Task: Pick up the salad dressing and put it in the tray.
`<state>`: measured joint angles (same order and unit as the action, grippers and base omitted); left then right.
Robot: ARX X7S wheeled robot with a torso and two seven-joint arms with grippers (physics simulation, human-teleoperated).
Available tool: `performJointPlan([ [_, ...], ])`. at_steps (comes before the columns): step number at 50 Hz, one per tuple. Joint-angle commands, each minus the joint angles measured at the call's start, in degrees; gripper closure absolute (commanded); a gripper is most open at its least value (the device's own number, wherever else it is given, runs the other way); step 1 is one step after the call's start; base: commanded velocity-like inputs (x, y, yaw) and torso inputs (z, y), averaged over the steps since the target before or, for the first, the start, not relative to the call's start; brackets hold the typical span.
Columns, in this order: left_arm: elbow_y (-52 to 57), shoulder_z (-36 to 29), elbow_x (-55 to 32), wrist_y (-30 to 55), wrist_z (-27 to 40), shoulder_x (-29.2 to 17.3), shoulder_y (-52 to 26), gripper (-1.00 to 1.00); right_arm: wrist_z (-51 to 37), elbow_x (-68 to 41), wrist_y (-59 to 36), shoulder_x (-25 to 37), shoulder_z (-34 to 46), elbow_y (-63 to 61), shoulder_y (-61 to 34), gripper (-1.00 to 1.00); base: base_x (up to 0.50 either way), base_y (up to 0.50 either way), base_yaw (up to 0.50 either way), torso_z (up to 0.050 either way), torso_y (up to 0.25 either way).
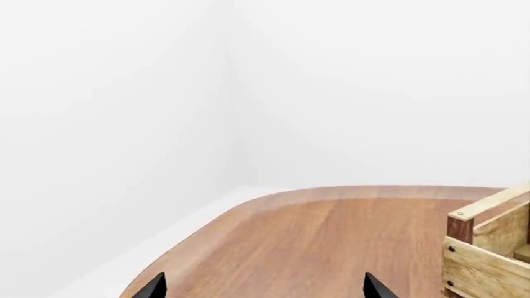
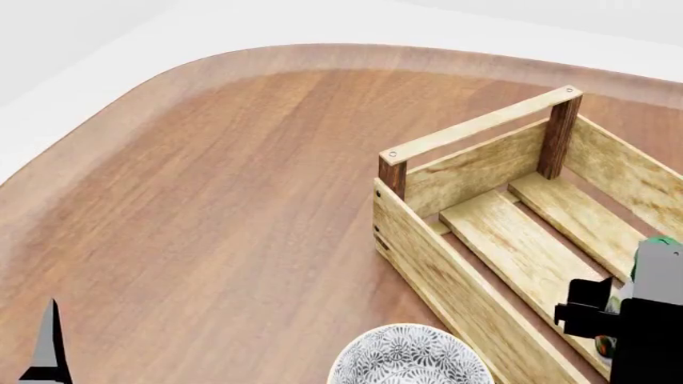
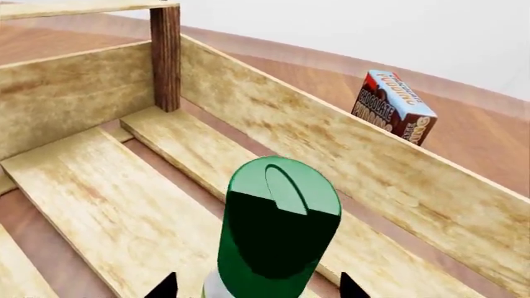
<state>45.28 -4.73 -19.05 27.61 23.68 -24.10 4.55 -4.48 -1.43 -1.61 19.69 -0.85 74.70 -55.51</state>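
Observation:
The salad dressing (image 3: 277,223), a slim bottle with a green ribbed cap and whitish body, sits between my right gripper's (image 3: 255,292) black fingertips, which stand close on either side of its body. It hangs over the slatted floor inside the tray (image 3: 348,161), the light-wood crate with dark corner posts. In the head view the bottle (image 2: 661,264) and the right gripper (image 2: 597,316) are inside the tray (image 2: 481,128) at its near right end. My left gripper (image 1: 265,288) is open and empty over bare table, left of the tray (image 1: 488,248).
A white-grey floral bowl (image 2: 411,356) stands just in front of the crate's near wall. A red-blue chocolate carton (image 3: 393,105) stands on the table beyond the crate's far wall. The wooden table (image 2: 213,200) has a rounded far-left corner.

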Motion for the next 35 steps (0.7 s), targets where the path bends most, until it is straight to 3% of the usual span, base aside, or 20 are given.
performJointPlan([
  [1,0.26,0.96,1.54,-0.33,-0.98,0.85,0.13,-1.0,1.04,1.61,0.03,-1.08,-0.74,0.28,-0.06,-1.0,0.0,0.0,0.0,0.0,0.0],
  [26,1.02,1.26,0.95,-0.61,-0.47,0.47,0.61,-1.0,6.85,1.65,-2.41,0.6,1.08,-0.18,-1.14,-1.0,0.0,0.0,0.0,0.0,0.0],
  [35,1.26,1.45,1.0,-0.52,-0.04,0.28,0.67,-1.0,6.39,-0.87,-20.31,2.34,-1.99,-37.56,17.2,-1.0,0.0,0.0,0.0,0.0,0.0],
])
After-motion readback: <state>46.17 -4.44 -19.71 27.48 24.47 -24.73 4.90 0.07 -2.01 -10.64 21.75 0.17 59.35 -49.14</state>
